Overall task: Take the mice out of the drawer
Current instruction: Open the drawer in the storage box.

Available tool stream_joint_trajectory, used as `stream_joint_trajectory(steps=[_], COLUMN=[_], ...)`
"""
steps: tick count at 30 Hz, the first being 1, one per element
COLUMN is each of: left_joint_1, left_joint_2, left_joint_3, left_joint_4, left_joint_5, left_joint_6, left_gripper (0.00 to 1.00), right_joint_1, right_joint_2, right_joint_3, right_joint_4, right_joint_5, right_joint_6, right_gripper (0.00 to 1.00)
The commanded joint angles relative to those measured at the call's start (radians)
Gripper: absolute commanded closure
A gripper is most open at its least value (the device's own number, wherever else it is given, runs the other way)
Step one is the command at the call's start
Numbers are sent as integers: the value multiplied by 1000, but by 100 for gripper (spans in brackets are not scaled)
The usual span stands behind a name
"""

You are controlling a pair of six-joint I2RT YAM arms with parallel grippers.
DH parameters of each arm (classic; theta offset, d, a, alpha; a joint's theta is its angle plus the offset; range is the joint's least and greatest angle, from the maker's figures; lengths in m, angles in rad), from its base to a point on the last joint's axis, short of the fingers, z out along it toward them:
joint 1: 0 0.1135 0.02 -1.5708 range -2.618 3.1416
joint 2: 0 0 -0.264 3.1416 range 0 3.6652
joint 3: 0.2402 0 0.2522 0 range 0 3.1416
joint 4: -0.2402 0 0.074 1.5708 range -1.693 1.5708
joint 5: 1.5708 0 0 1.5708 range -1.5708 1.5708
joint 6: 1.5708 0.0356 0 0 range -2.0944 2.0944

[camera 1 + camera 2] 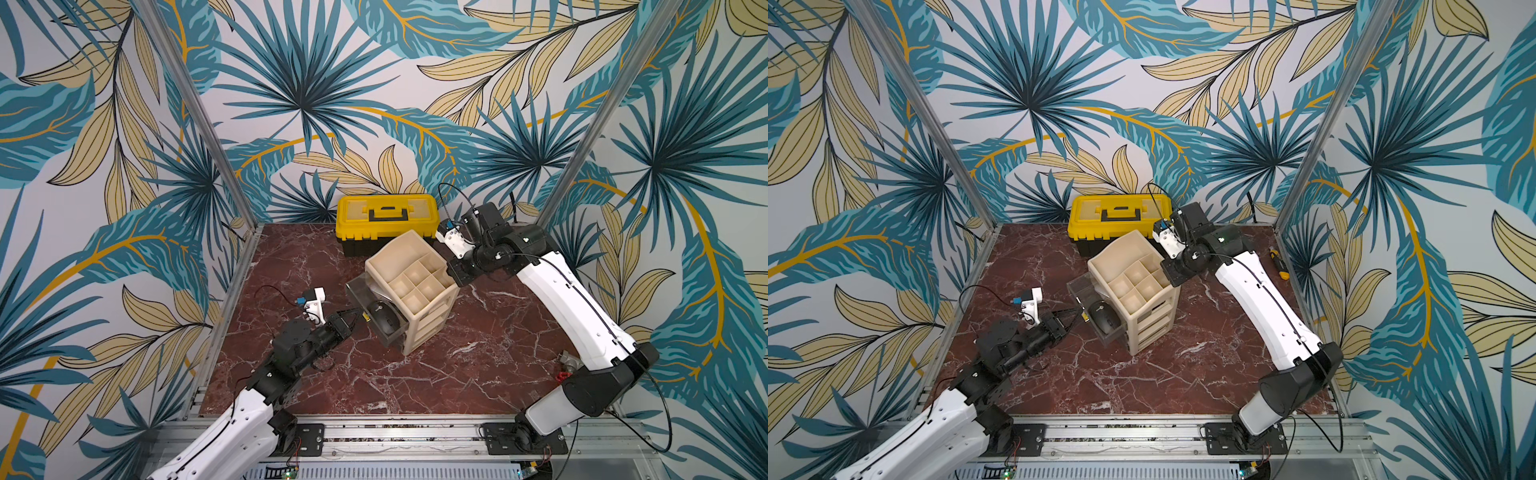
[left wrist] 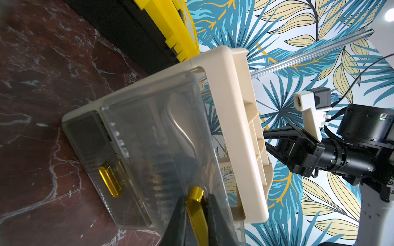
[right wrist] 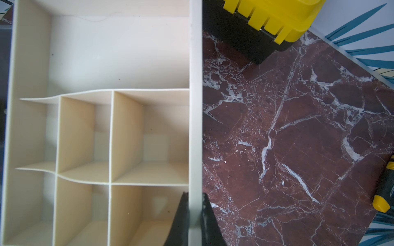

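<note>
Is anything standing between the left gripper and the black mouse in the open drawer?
Yes: the drawer's clear front wall, whose gold handle the left gripper is shut on. From above, nothing covers the mouse.

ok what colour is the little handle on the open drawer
Shiny amber-gold handle on a clear smoky drawer; clearest in the left wrist view.

Tabletop (image 1: 374,374): dark red marble, white veins. Walls (image 1: 299,104): pale grey with a tropical leaf print in teal, beige and gold. Toolbox (image 1: 353,220), centre back of frame: yellow lid, black base and handle. Organizer (image 1: 415,245): cream all over. Drawer (image 1: 356,291): clear with a smoky grey tint. Drawer handle (image 2: 197,204): shiny gold. Mouse (image 1: 381,318): matte black. Arms (image 1: 561,299): white shells, black joints. Utility knife (image 1: 1279,266), right of frame in a top view: yellow and black.
</note>
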Motion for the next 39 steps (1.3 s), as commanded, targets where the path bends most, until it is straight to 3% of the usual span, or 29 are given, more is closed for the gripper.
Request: stream_joint_trajectory(steps=[1, 25, 35, 38, 39], left_joint_1=[5, 6, 6, 5, 6], left_joint_2=[-92, -402, -410, -410, -410], left_joint_3=[-21, -15, -45, -48, -47], left_joint_4=[-98, -470, -423, -411, -412], left_joint_5=[-14, -81, -59, -58, -58], left_joint_6=[108, 123, 90, 89, 91], left_gripper=[91, 91, 90, 84, 73], right_joint_1=[-11, -23, -24, -25, -25], right_joint_2=[7, 13, 18, 14, 11], right_joint_3=[-3, 11, 7, 4, 2], right_joint_4=[-6, -5, 6, 6, 7], right_joint_5=[78, 97, 74, 75, 77], right_joint_6=[25, 27, 36, 34, 34], right_gripper=[100, 100, 100, 100, 100])
